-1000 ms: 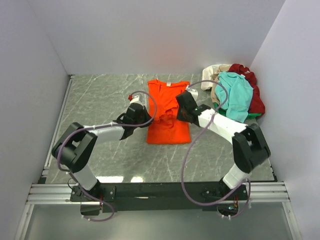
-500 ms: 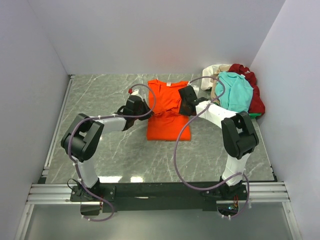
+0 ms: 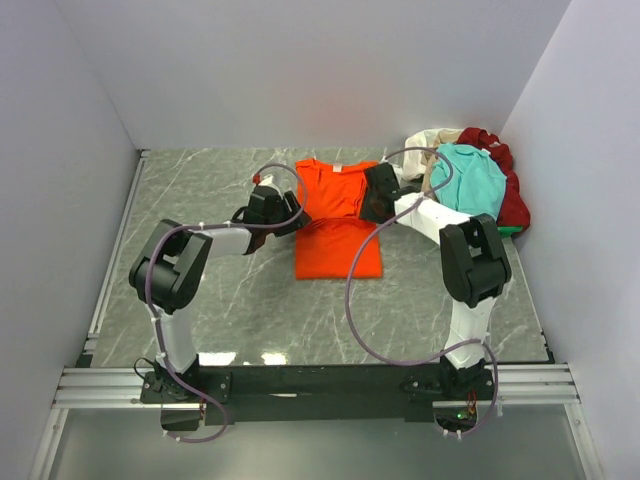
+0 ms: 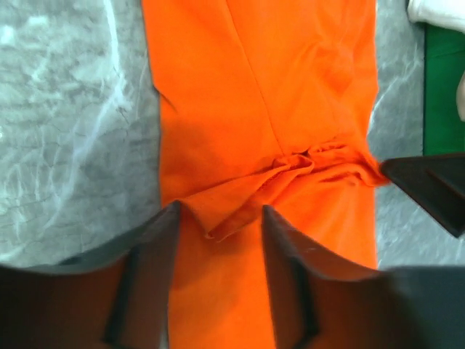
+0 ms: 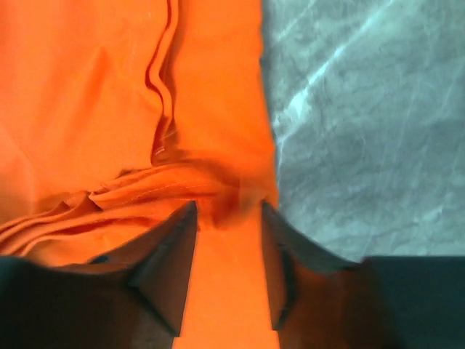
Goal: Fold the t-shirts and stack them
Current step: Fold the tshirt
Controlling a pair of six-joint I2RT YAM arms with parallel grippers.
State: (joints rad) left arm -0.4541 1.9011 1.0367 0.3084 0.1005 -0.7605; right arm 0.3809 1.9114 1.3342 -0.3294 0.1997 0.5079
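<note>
The bright orange t-shirt (image 3: 338, 235) lies flat at the table's middle, neck toward the back wall, with a rumpled fold line across its middle (image 4: 305, 163). My left gripper (image 3: 291, 212) sits at the shirt's left edge and my right gripper (image 3: 371, 203) at its right edge. In the left wrist view the left gripper (image 4: 220, 218) stands open over a crumpled corner of orange cloth. In the right wrist view the right gripper (image 5: 227, 218) is open over the bunched hem (image 5: 145, 190). Neither grips the cloth. More t-shirts, teal (image 3: 470, 185), dark red (image 3: 510, 195) and cream (image 3: 425, 145), are piled at the back right.
The grey marble tabletop (image 3: 200, 200) is walled on three sides by white panels. The right gripper's dark finger (image 4: 429, 185) shows at the right edge of the left wrist view, with green cloth (image 4: 443, 80) beyond it. Cables loop over both arms.
Both grippers carried the shirt's sides toward the back wall, then opened and let go of the orange cloth. The shirt now looks shorter, with a fold across its middle.
</note>
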